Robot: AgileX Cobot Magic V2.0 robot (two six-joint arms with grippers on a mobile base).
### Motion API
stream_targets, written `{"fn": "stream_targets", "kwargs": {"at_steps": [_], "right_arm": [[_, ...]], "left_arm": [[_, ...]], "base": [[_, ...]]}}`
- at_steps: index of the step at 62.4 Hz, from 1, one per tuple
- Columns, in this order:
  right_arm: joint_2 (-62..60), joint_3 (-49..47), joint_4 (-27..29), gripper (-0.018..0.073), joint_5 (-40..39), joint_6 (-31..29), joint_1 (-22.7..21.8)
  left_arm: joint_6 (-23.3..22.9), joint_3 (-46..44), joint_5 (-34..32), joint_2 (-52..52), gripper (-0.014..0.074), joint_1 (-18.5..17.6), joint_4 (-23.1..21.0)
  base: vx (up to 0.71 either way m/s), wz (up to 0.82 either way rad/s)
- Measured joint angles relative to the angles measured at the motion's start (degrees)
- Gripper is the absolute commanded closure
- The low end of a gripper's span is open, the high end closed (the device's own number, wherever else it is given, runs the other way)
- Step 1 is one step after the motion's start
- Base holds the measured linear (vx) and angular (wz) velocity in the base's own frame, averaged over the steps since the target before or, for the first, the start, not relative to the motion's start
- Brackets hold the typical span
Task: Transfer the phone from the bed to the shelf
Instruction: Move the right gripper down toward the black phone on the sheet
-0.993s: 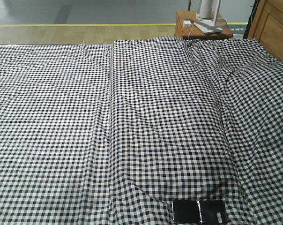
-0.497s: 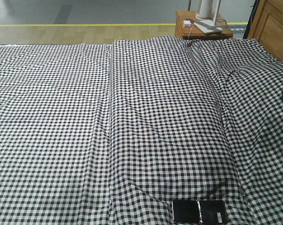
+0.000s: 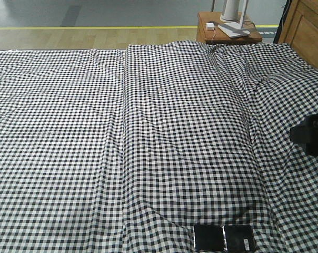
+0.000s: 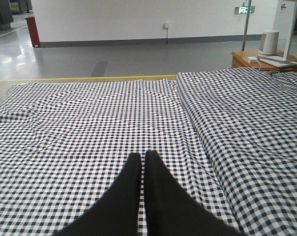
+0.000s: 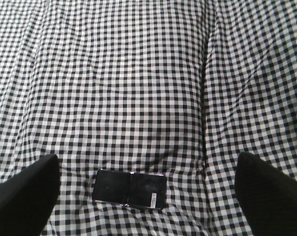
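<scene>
Black and shiny, the phone (image 5: 130, 189) lies flat on the checked bed (image 3: 148, 132), close to its near edge. The right end effector (image 5: 146, 158) hangs above the bed opened wide, and I think it should turn to face the phone's long sides, go down and pinch; the left end effector (image 4: 141, 160) is pinched closed on nothing. Its white sticker (image 5: 152, 199) and the green sign (image 4: 243, 9) past the bed are too small to read.
</scene>
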Motion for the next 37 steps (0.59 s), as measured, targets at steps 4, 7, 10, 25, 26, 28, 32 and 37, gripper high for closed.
{"fn": "stream_targets", "kwargs": {"at_steps": [4, 7, 10, 25, 26, 28, 32, 37], "right_arm": [[1.4, -2.2, 0.0, -0.0088, 1.6, 0.3, -0.1], [2.4, -3.7, -0.1, -0.0086, 2.5, 1.0, -0.2], [3.2, -5.1, -0.1, -0.0085, 3.1, 1.4, -0.5], [8.2, -12.0, 0.7, -0.0079, 6.7, 2.1, -11.4], [8.5, -12.3, 1.1, -0.0078, 7.0, 2.1, -12.2], [9.5, -12.8, 1.8, -0.0076, 7.2, 1.2, -14.0], [11.7, -13.4, 3.5, -0.0074, 7.3, -0.7, -17.4], [15.1, -13.7, 5.8, -0.0072, 7.3, -3.6, -20.8]], "left_arm": [[0.0, 0.0, 0.0, 0.0, 0.0595, 0.0, 0.0], [0.0, 0.0, 0.0, 0.0, 0.0595, 0.0, 0.0], [0.0, 0.0, 0.0, 0.0, 0.0595, 0.0, 0.0], [0.0, 0.0, 0.0, 0.0, 0.0595, 0.0, 0.0], [0.0, 0.0, 0.0, 0.0, 0.0595, 0.0, 0.0], [0.0, 0.0, 0.0, 0.0, 0.0595, 0.0, 0.0], [0.0, 0.0, 0.0, 0.0, 0.0595, 0.0, 0.0], [0.0, 0.0, 0.0, 0.0, 0.0595, 0.0, 0.0]], "base": [[0.00, 0.00], [0.00, 0.00], [0.00, 0.00], [0.00, 0.00], [0.00, 0.00], [0.00, 0.00], [0.00, 0.00], [0.00, 0.00]]}}
